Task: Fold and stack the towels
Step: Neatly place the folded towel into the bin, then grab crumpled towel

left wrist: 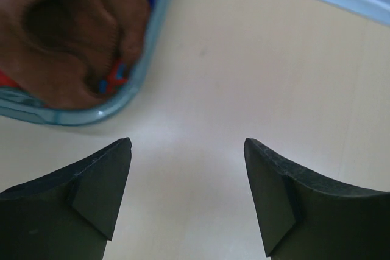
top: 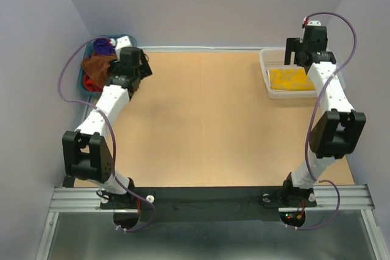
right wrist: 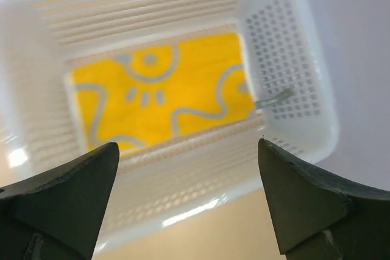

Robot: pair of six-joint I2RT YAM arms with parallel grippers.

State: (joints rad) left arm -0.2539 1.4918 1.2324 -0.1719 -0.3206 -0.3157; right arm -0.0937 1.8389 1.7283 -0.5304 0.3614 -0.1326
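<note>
Pale walls close in a light wooden table (top: 201,126) where two robot arms reach toward opposite far corners. The left gripper (left wrist: 187,150), its fingers spread wide and holding nothing, hovers over bare tabletop just beside a teal plastic tub (top: 81,86) at the far left corner. A crumpled brown towel (top: 97,65) is heaped in the tub, with a purple towel (top: 100,45) behind it. The left wrist camera adds a detail the overhead view shows only as a red patch: a red towel with blue marks (left wrist: 113,78) pressed against the tub's wall under the brown one. At the far right corner, the right gripper (right wrist: 189,150) hangs above a white mesh basket (right wrist: 286,59), jaws wide apart and empty. A yellow towel (right wrist: 158,98) lies flat on the basket floor. Its pale looping pattern is clear only from the right wrist camera. Only the overhead camera takes in both containers at once.
</note>
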